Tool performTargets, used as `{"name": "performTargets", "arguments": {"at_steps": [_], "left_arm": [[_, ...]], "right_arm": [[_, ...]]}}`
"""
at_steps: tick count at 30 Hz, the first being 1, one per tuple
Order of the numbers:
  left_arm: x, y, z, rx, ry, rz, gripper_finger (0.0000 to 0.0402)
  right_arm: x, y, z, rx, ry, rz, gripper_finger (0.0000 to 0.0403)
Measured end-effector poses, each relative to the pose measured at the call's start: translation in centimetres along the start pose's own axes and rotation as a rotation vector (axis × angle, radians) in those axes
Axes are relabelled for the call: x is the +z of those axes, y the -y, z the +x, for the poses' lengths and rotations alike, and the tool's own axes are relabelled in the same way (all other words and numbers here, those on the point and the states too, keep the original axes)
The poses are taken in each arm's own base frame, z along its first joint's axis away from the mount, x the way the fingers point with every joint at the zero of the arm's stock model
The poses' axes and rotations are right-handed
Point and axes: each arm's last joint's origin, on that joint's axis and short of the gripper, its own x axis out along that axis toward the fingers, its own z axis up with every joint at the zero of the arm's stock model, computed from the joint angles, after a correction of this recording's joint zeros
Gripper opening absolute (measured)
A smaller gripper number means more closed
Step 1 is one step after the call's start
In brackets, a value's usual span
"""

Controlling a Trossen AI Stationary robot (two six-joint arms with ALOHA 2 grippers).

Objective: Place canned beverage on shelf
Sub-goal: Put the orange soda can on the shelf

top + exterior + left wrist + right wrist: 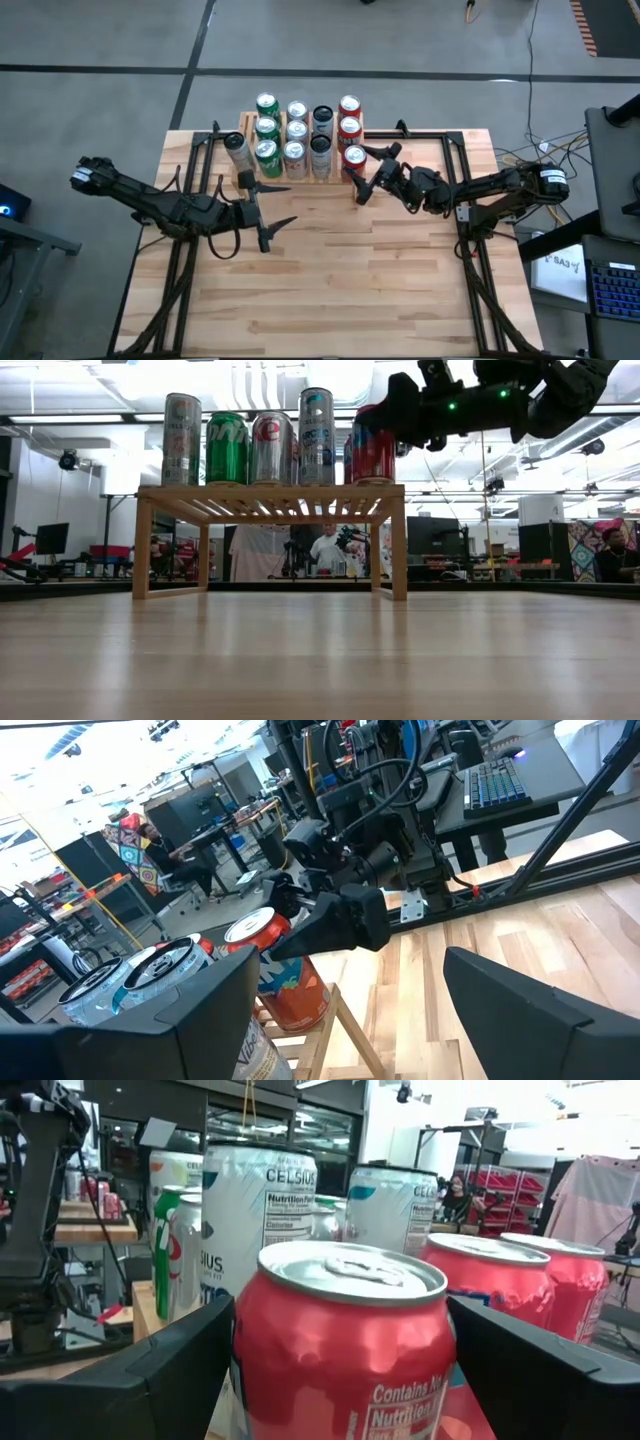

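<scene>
Your right gripper (340,1370) has its fingers spread either side of the red can (345,1345) on the shelf (270,497). Thin, slick, dentable, so grab mid-body. Left gripper (268,212) idles, fingers spread.

We count 12 cans: 3 green (267,128), 3 silver (296,132), 3 dark-topped (321,120), 3 red (349,128). One shelf (270,498), two arms.

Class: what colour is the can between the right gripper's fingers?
Red can with a silver top; right wrist view shows it best.
</scene>
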Motion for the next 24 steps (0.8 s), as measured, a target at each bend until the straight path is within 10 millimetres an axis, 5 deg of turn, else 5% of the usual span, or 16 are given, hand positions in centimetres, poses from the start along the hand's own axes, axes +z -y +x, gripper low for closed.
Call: {"name": "performTargets", "arguments": {"at_steps": [24], "left_arm": [[0.0, 0.0, 0.0, 0.000, 0.000, 0.000, 0.0301]], "right_arm": [[2.2, -0.2, 1.2, -0.012, 0.052, -0.056, 0.0345]]}}
